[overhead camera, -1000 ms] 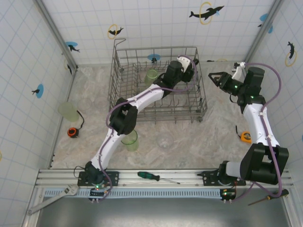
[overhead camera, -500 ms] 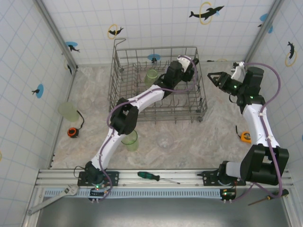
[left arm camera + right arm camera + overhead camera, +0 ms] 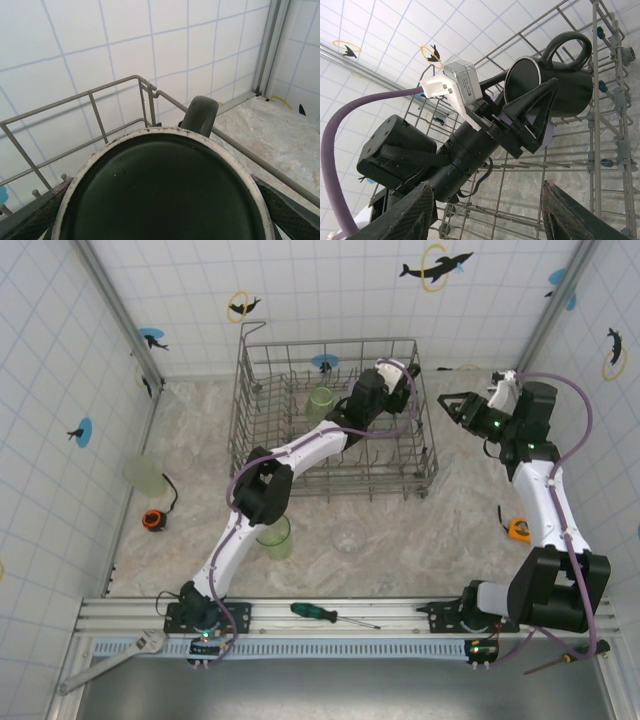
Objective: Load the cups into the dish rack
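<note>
The left pincer (image 3: 540,107) is clenched across the mug (image 3: 565,87), base turned toward its wrist and handle on the far side, probably so the mouth can go down into the rack (image 3: 330,341) beneath it, while the right pincer (image 3: 445,406) hangs released, empty, off to its right.

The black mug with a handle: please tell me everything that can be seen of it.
The black mug looks like dark, glossy glazed ceramic, with a thick loop handle and a round base ringed by a pale, worn edge. It lies on its side with the handle upward, clamped at its sides by the left gripper, within the grey wire dish rack near its far right corner. Whether it touches the wires cannot be told.
</note>
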Controlling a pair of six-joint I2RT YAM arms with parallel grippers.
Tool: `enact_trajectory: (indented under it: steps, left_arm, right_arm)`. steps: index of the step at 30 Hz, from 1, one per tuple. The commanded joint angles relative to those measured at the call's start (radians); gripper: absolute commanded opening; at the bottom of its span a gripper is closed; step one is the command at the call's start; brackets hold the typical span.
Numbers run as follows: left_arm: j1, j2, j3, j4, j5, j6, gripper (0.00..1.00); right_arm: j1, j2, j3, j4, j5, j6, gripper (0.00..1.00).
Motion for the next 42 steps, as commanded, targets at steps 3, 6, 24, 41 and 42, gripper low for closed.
enact_trajectory:
  steps: [3, 6, 24, 41, 42]
  left_arm:
    - [0.012, -0.027, -0.04, 0.014, -0.052, -0.001, 0.55]
    - [0.011, -0.046, -0.051, 0.016, -0.06, -0.008, 0.57]
    - [0.007, -0.081, -0.093, 0.02, -0.115, -0.016, 0.97]
    - [0.006, -0.134, -0.061, 0.026, -0.079, -0.095, 0.97]
    - [0.006, -0.145, -0.064, 0.028, -0.074, -0.101, 0.97]
  right_arm:
    - [0.004, -0.039, -0.022, 0.021, -0.002, -0.004, 0.59]
    - [0.004, -0.042, -0.021, 0.023, -0.001, -0.002, 0.6]
    - [0.093, 0.032, 0.002, 0.033, 0.075, -0.007, 0.6]
    - [0.16, 0.056, 0.034, -0.013, 0.156, -0.037, 0.6]
    - [0.16, 0.052, 0.033, -0.019, 0.158, -0.04, 0.6]
